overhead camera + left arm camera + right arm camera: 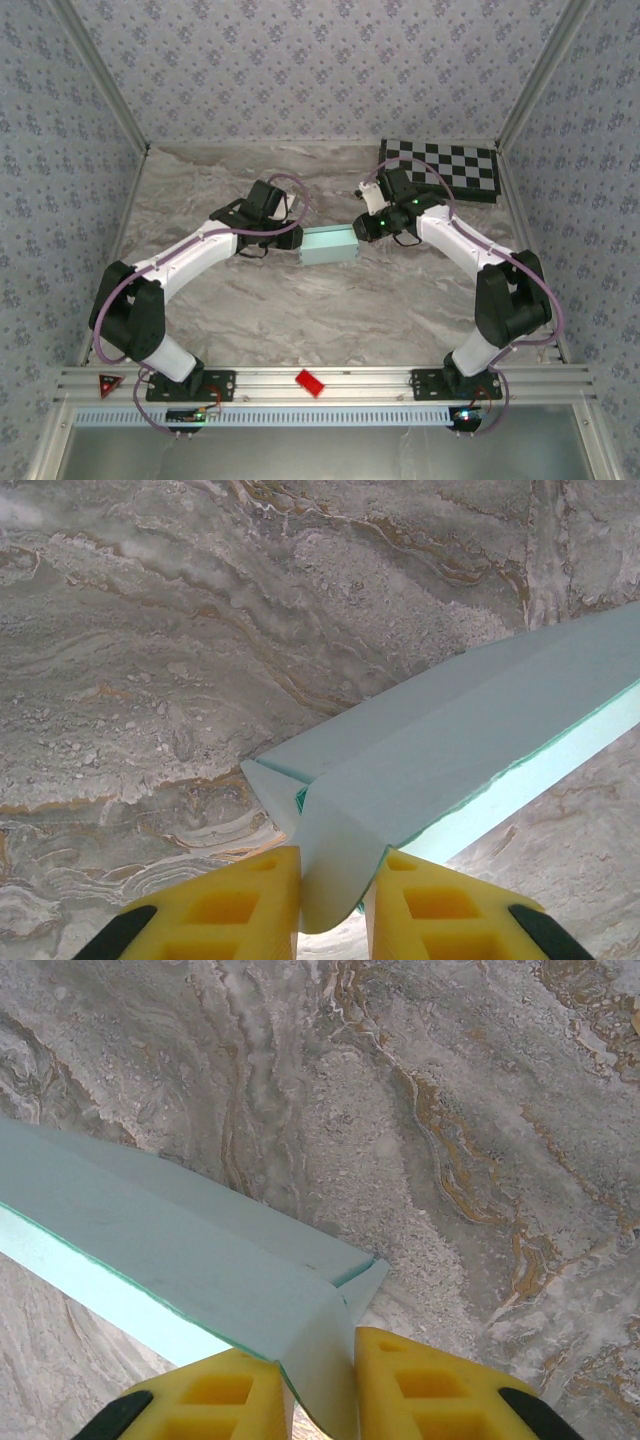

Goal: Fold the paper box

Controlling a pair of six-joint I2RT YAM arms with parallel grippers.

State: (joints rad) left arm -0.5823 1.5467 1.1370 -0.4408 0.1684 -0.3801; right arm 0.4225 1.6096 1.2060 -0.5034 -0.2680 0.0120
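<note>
**Enclosure.** Walls [300,60] with blue floral paper stand on three sides of the table [300,320], which has a grey marble pattern.

**Arms.** The left arm [190,255] and the right arm [465,245] both reach inward from their bases on the near rail [380,378]. Their wrists face each other near the table's middle.

**Board.** A black-and-white checkered board [450,165] lies flat in the far right corner. It is behind the right arm's wrist and well apart from the box.

**Box.** The pale mint box [328,245] is held at the table's middle, between the two wrists, with its long axis running left to right. In the top view it reads as a closed rectangular block. The wrist views show a folded end flap at each end. They also show a long edge standing slightly open, with a brighter strip along it. Whether the box rests on the table or is held just above it cannot be told.

**Left gripper.** The left gripper [333,880] meets the box's left end. Its yellow fingers [240,905] are closed on the end flap, one on each side, with the card filling the gap.

**Right gripper.** The right gripper [318,1380] meets the right end. Its fingers [420,1390] are likewise clamped on that end's flap.

**Minor items.** A red block [309,383] lies on the rail between the bases. A red triangle [108,384] sits at the rail's left end.
</note>
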